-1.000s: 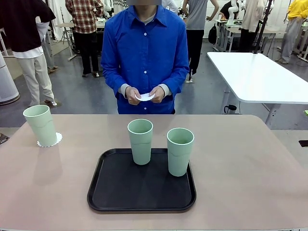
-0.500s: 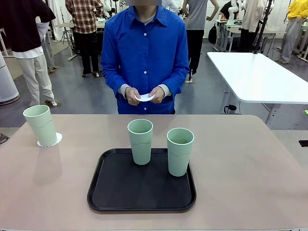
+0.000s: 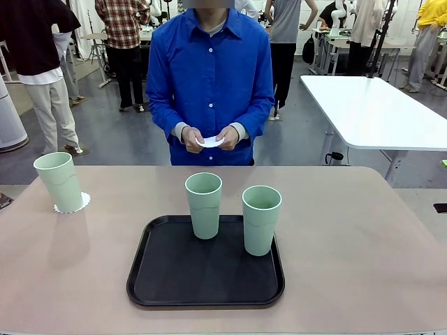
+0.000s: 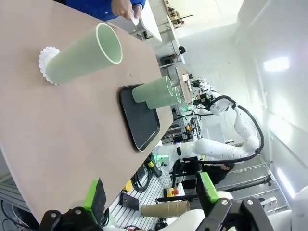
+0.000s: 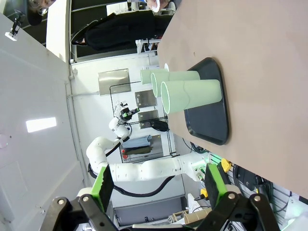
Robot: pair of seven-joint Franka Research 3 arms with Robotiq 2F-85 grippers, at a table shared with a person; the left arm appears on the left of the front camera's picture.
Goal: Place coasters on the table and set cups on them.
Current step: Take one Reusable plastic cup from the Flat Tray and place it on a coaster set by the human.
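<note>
Front view: one cup (image 3: 59, 181) stands on a coaster (image 3: 78, 204) at the counter's (image 3: 363, 237) left end, so that setting looks done. Two more cups (image 3: 203, 204) wait upright on the black tray (image 3: 140, 279), likely staged for pickup. The person's hands (image 3: 229, 135) pinch another coaster (image 3: 211, 142) at chest height, off the counter. Left wrist view: left fingers (image 4: 94, 195) spread apart, empty, back beyond the counter's near edge, aimed along it. Right wrist view: right fingers (image 5: 103, 185) likewise released, holding nothing, well apart from the tray cups.
</note>
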